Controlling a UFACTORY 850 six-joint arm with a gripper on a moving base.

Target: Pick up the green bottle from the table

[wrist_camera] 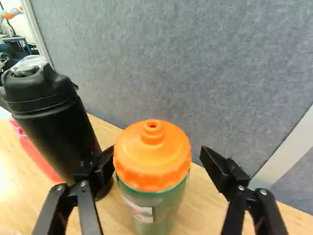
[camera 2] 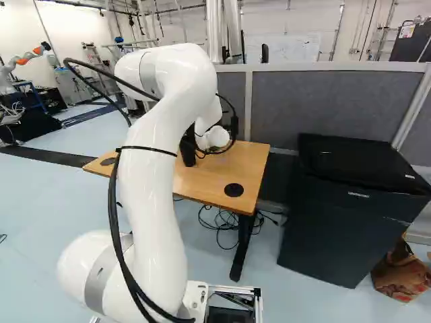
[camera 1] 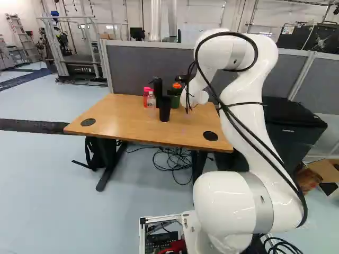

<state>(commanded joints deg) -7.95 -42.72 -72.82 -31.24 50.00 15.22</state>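
Green bottle: one, green [wrist_camera: 159, 215] under an orange lid [wrist_camera: 151, 156], standing on the bench [camera 1: 122, 121] near its far edge, between the claw's [camera 1: 182, 78] two fingers.
Its long axis: upright, we see, with the lid's small spout pointing up.
Its label: one pale patch [wrist_camera: 139, 208] on the side, with darker marks — its print is too small for us to tell.
Claw: spread wide, one finger on each side of the bottle. The finger toward the black bottle [wrist_camera: 54, 112] is right beside the lid; whether it touches, we cannot tell. The other finger has a clear gap.
Black bottle: one, upright beside the green one, with a carry loop on top.
Black tumbler: one [camera 1: 164, 110], upright, nearer us in the left base view.
Pink bottles: two, a pink-red one [camera 1: 146, 96] and a clear-topped one [camera 1: 151, 100] close together, both upright.
Dark discs: two set in the bench top, one toward each end [camera 1: 88, 122] [camera 1: 210, 136].
Partition: grey panels [wrist_camera: 195, 58] behind the bench.
Under the bench: one black bag [camera 1: 98, 153] and a tangle of black cables [camera 1: 175, 161].
Dark cabinet: one [camera 2: 343, 229] — at the right of the right base view.
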